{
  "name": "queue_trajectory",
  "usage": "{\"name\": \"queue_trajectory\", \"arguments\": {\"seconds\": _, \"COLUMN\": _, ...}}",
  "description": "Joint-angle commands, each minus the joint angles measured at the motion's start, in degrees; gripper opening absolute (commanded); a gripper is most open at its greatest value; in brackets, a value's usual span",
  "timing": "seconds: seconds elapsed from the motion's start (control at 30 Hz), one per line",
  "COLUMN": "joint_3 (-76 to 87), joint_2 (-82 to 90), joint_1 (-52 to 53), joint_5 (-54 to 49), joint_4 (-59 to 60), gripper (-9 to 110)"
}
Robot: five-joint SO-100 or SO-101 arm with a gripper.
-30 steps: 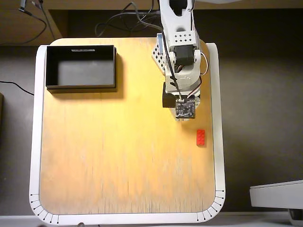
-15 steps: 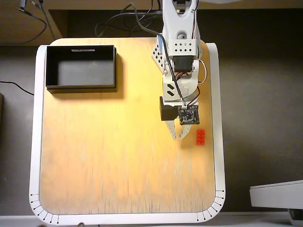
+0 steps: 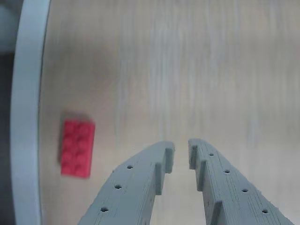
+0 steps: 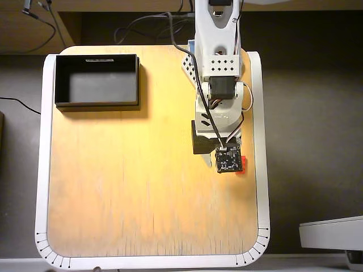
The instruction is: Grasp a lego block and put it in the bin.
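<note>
The red lego block lies flat on the pale wooden table, at the left of the wrist view, close to the table's white edge band. My grey gripper is to the right of the block and above the table. Its jaws stand a narrow gap apart with nothing between them. In the overhead view only a sliver of the block shows beside the black wrist camera board, which hides the fingers. The black bin stands at the table's far left corner and holds nothing.
The white arm reaches in from the top along the table's right side. The table's white rim runs just right of the block. Cables lie behind the table.
</note>
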Motion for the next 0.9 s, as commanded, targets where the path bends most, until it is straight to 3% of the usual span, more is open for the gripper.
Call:
{"name": "queue_trajectory", "arguments": {"seconds": 0.0, "joint_3": -15.56, "joint_2": 0.00, "joint_1": -1.76, "joint_5": 0.35, "joint_4": 10.72, "gripper": 0}}
{"name": "queue_trajectory", "arguments": {"seconds": 0.23, "joint_3": -16.87, "joint_2": -0.26, "joint_1": -3.60, "joint_5": 0.88, "joint_4": 19.78, "gripper": 0}}
{"name": "queue_trajectory", "arguments": {"seconds": 0.37, "joint_3": -16.79, "joint_2": -0.18, "joint_1": -7.73, "joint_5": -3.78, "joint_4": 21.97, "gripper": 1}}
{"name": "queue_trajectory", "arguments": {"seconds": 0.5, "joint_3": -16.87, "joint_2": -6.33, "joint_1": -11.43, "joint_5": -11.87, "joint_4": 21.88, "gripper": 3}}
{"name": "queue_trajectory", "arguments": {"seconds": 0.87, "joint_3": -16.96, "joint_2": -13.45, "joint_1": -14.94, "joint_5": -20.65, "joint_4": 18.54, "gripper": 12}}
